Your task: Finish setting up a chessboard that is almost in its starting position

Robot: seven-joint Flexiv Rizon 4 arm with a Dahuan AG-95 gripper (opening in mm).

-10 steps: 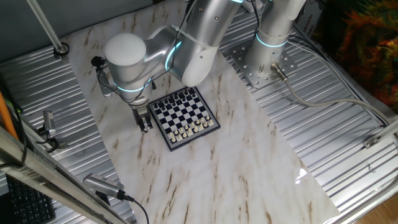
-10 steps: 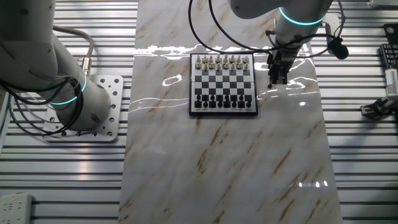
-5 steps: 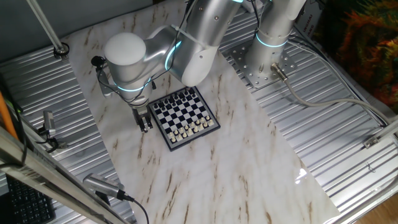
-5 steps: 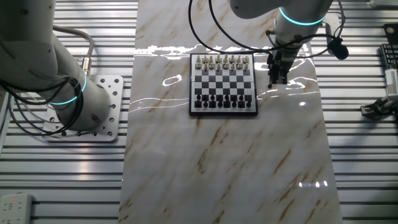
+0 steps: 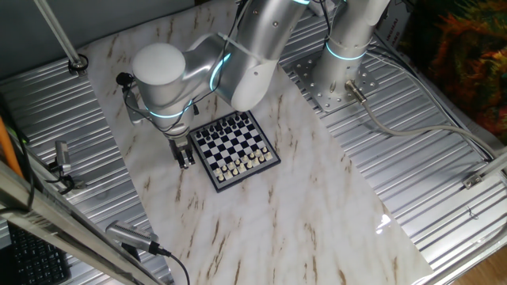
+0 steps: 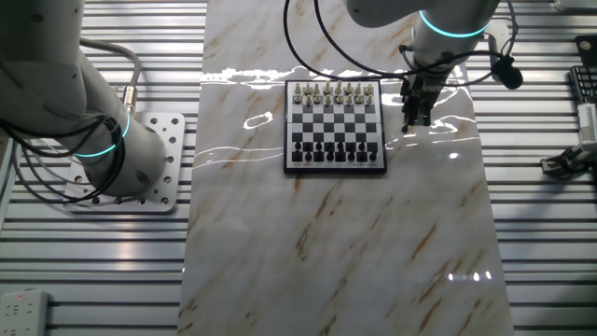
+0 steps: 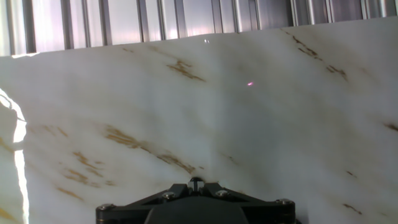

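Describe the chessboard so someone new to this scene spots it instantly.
Start at the marble table. Near its far end, beside the gripper, lies the chessboard: small, square, dark-bordered, black-and-white chequered. Tiny pale and dark pieces line opposite edges; nothing else on the marble is patterned this way.

One fixed view looks steeply down from high beyond one corner of the white, brown-veined marble bench [image 5: 317,198]; the other fixed view looks almost straight down from the opposite side. Both share the small black-and-white chequered chessboard [image 5: 234,149] [image 6: 335,126]. The hand view sits close, facing bare marble (only its dark mount shows).
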